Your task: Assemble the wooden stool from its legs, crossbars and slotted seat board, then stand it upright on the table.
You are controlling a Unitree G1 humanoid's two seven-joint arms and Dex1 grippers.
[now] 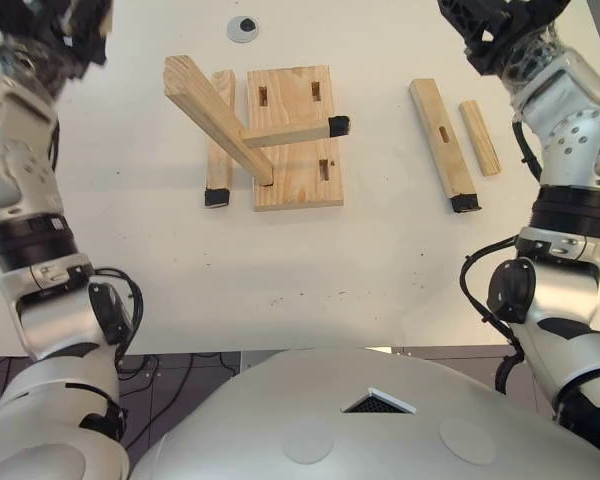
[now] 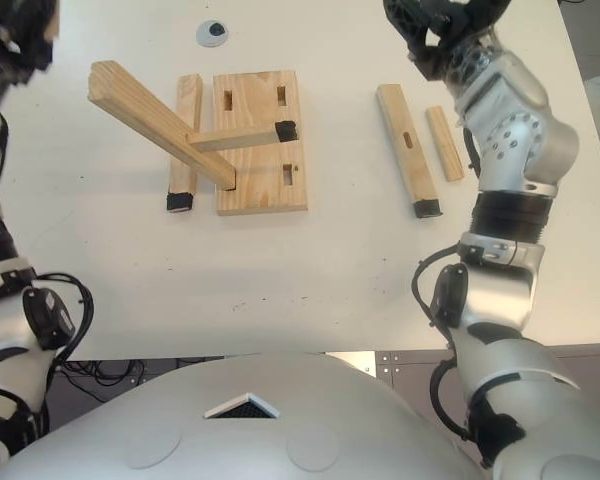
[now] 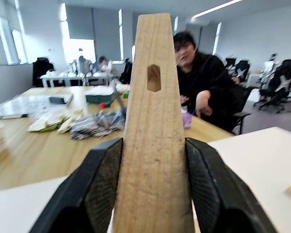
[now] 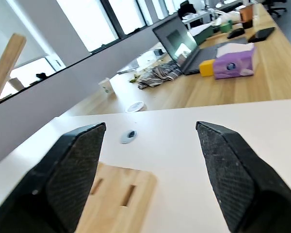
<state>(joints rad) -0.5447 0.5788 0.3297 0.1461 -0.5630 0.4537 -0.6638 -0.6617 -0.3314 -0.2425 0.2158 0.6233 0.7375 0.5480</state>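
Observation:
The slotted seat board (image 1: 295, 165) lies flat at the middle of the table. One leg (image 1: 215, 115) stands tilted in the board's near left slot, leaning to the left. A black-capped piece (image 1: 298, 131) juts out from that leg, above the board. Another leg (image 1: 220, 150) lies flat along the board's left edge. To the right lie a black-capped leg (image 1: 443, 143) and a short crossbar (image 1: 479, 137). My left gripper (image 3: 154, 143), raised at the far left, is shut on a slotted wooden leg (image 3: 154, 111). My right gripper (image 4: 150, 128) is open, raised at the far right above the table.
A small grey disc (image 1: 243, 28) sits in the table beyond the board. The near half of the white table (image 1: 310, 280) is bare. Past the far edge are desks with clutter and a seated person, away from the parts.

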